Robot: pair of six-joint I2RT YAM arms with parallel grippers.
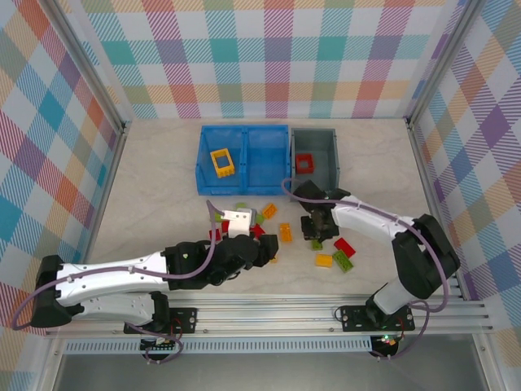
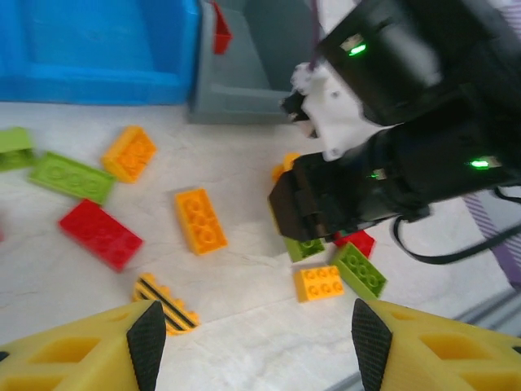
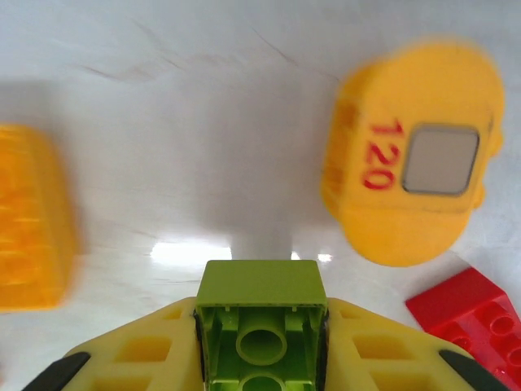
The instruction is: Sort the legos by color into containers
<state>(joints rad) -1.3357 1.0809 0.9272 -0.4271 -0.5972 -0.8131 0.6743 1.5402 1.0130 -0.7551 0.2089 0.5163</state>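
While the table [image 1: 163, 179] bears a blue bin [image 1: 269, 155] at the back with a grey bin [image 1: 315, 132] just beside it on the right, a yellow frame [image 1: 222, 162] lies in the blue bin's left compartment and a red frame [image 1: 305, 163] in the grey bin. The left gripper [image 2: 256, 334] hangs with fingers spread wide over loose bricks [image 2: 199, 220]. The right gripper [image 1: 316, 234] clamps a green brick [image 3: 260, 301].

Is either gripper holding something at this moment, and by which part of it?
The right gripper grips a green brick by its two opposite side walls, hollow underside facing the wrist camera. The left gripper is open, holding nothing.
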